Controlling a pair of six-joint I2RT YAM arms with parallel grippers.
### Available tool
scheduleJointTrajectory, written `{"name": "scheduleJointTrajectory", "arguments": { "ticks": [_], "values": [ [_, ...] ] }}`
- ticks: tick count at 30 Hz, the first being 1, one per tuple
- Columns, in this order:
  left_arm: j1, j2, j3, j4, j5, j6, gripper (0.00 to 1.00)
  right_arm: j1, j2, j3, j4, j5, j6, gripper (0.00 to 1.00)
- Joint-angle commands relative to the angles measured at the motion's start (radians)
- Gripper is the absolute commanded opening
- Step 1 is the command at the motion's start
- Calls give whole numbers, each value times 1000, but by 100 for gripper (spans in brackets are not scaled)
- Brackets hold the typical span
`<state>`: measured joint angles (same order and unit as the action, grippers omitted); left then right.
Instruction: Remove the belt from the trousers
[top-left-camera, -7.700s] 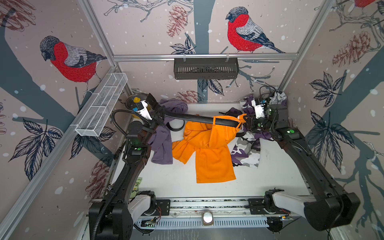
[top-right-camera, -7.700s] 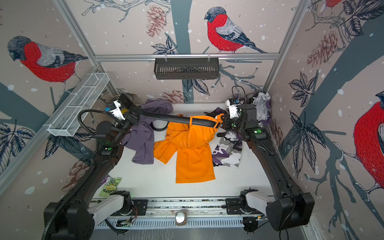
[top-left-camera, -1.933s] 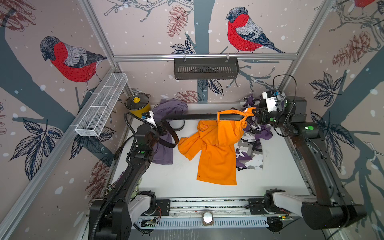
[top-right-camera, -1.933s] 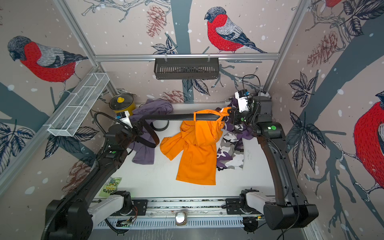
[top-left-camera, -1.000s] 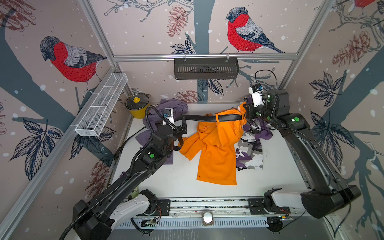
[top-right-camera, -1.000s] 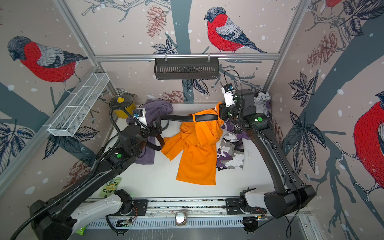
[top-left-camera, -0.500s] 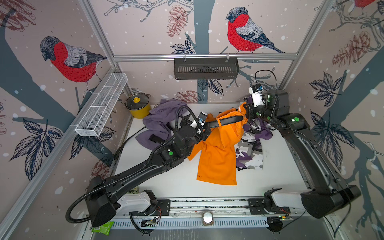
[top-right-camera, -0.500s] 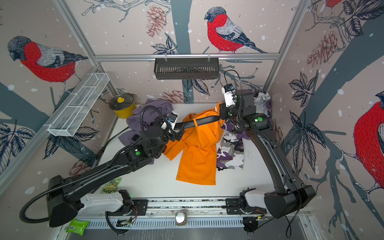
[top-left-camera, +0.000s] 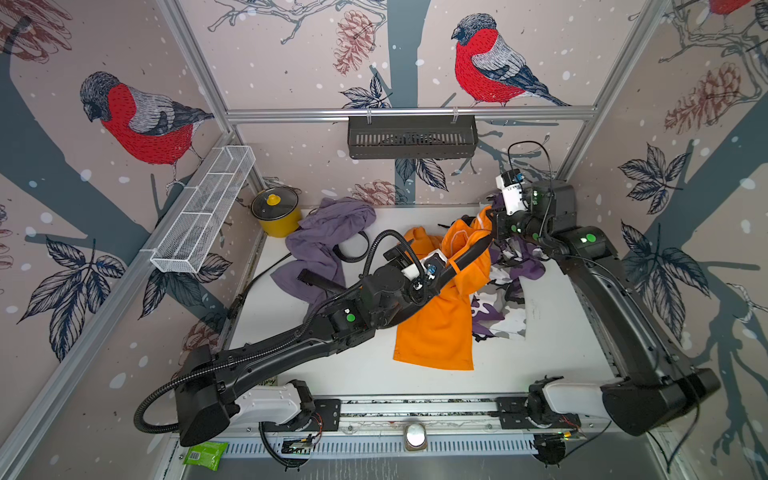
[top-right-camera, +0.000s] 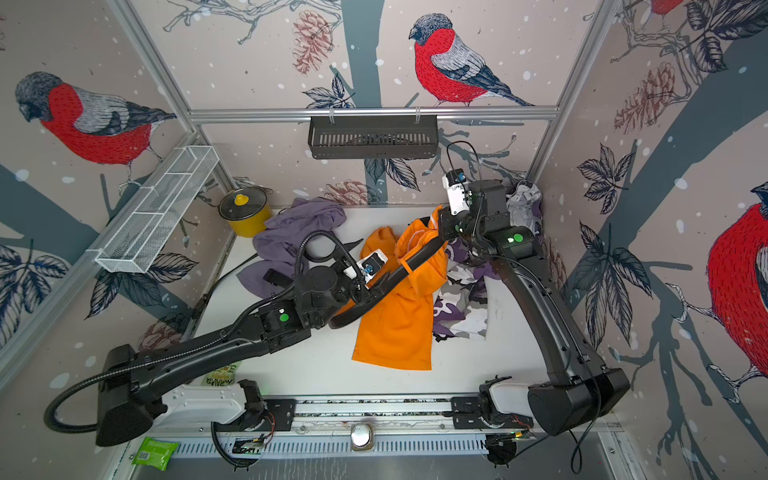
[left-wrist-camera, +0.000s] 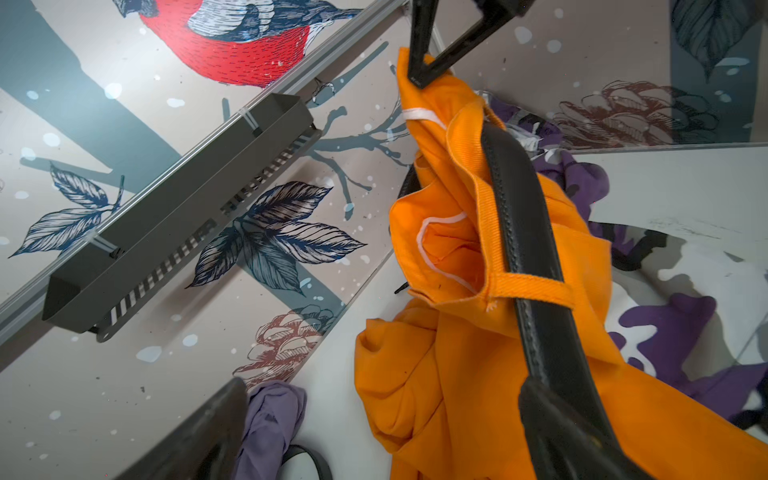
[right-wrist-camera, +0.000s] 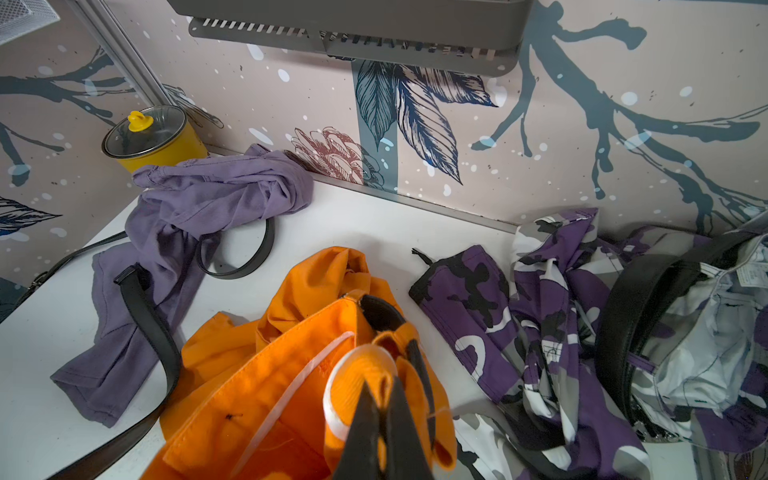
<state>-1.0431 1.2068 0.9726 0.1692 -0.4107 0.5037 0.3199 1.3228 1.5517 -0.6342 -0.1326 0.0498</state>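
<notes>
The right claw (right-wrist-camera: 380, 399) is pinching shut on the waistband of the orange trousers (top-left-camera: 436, 328), holding that edge up off the white surface (top-left-camera: 552, 324) while the legs are trailing down onto it. Lifting the waistband this way is stretching out the black belt (left-wrist-camera: 523, 232), which is running from near the right claw, through an orange belt loop (left-wrist-camera: 536, 286) and down toward the left arm. That is likely meant to give the belt a straight line to slide along.

The left claw (left-wrist-camera: 382, 392) is standing wide open and holding nothing. In the left wrist view the belt is passing right beside one of its fingers (left-wrist-camera: 561, 436), with the other finger (left-wrist-camera: 208, 432) well apart. It seems to be lining up for a grip below the loop, so that a pull would draw the strap out while the right claw is anchoring the cloth. The belt is threaded, so the removal is not yet done.
</notes>
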Motion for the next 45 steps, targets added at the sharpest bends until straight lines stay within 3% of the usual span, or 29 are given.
{"name": "scheduleJointTrajectory", "arguments": {
  "ticks": [1, 3, 7, 11, 15, 20, 24, 28, 32, 38, 45],
  "values": [
    [-1, -28, -16, 0, 30, -55, 100, -4, 1, 8, 61, -16, 4, 0],
    [0, -50, -37, 24, 66, -129, 97, -7, 1, 8, 63, -15, -1, 0],
    [53, -38, 20, -95, 380, -302, 97, -14, 10, 15, 63, -26, -4, 0],
    [60, -4, 54, -66, 615, -454, 94, -11, 24, 39, 72, -37, 0, 0],
    [58, 50, 66, -86, 745, -512, 89, -5, 39, 68, 80, -44, 2, 0],
    [58, 98, 53, -103, 753, -530, 84, 2, 55, 90, 88, -52, 3, 0],
    [61, 175, 91, -101, 777, -557, 73, 7, 59, 91, 93, -50, 7, 0],
    [67, 275, 137, -119, 788, -588, 49, 8, 62, 93, 97, -47, 7, 0],
    [92, 344, 193, -199, 767, -598, 1, 7, 69, 94, 94, -39, 1, 0],
    [113, 280, 133, -236, 659, -572, 0, -53, 84, 57, 110, -25, -20, 0],
    [129, 218, 38, -341, 616, -494, 0, -143, 105, 47, 140, 5, -35, 0]
  ]
}}
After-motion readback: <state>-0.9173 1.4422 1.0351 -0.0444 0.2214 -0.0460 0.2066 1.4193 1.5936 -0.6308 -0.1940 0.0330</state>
